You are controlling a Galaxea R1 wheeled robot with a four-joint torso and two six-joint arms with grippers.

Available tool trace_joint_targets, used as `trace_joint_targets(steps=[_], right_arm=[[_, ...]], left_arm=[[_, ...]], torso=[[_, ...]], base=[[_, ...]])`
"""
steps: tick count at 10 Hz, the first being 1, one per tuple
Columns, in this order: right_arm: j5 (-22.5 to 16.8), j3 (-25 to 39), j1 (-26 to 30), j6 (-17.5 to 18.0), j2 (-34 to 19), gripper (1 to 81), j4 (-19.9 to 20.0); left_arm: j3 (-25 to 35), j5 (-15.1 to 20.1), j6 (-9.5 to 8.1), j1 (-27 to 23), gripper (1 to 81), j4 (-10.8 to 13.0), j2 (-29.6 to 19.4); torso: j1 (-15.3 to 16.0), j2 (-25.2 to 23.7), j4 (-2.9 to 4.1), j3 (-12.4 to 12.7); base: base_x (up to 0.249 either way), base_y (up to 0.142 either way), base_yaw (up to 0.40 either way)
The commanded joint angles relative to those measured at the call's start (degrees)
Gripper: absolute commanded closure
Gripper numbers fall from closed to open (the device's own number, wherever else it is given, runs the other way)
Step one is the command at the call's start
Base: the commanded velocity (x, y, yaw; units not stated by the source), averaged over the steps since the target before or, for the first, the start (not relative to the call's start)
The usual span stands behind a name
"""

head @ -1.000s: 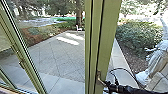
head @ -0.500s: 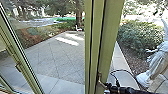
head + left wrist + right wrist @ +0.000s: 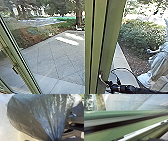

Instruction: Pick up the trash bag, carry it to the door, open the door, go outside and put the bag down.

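In the head view my right gripper (image 3: 107, 86) comes in from the lower right and is at the metal handle (image 3: 100, 77) on the green door frame (image 3: 106, 45). Whether it grips the handle cannot be made out. A second green frame (image 3: 18, 60) with glass leans across the left. The dark trash bag (image 3: 32, 115) looms large in the left wrist view, its plastic drawn into a tight neck at my left gripper (image 3: 55, 139), which is shut on it. Close before the right wrist camera runs the green door frame (image 3: 115, 131).
Grey paving (image 3: 55, 57) stretches beyond the glass. To the right stand a bush (image 3: 140, 35) and a pale statue (image 3: 158, 62), beside a paved strip (image 3: 121, 62). A tree trunk (image 3: 79, 17) rises behind the paving.
The head view has shifted slightly, with the frames and statue sliding outward as the camera moved. My right gripper stays by the handle.
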Motion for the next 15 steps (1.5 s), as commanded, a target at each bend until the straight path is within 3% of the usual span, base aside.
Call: trace_joint_targets(steps=[1, 9, 15], right_arm=[[-12.71, -3.37, 7.12, 2.86, -0.69, 1.0, 2.24], [-13.5, 0.67, 15.2, 2.42, -8.6, 1.0, 2.68], [-13.85, 1.47, 15.47, 2.42, -9.4, 1.0, 2.68]], left_arm=[[-0.03, 3.75, -0.12, -0.88, 81.1, -0.36, -0.45], [-0.03, 3.75, -0.12, -0.7, 81.1, -0.45, -0.63], [-0.03, 3.75, -0.12, -0.7, 81.1, -0.36, -0.54]], torso=[[0.0, 0.0, 0.0, 0.0], [0.19, 0.13, 0.02, -0.11], [0.19, 0.18, 0.02, -0.18]], base=[[0.0, 0.0, 0.0], [0.0, 0.0, 0.0], [0.0, 0.0, 0.0]])
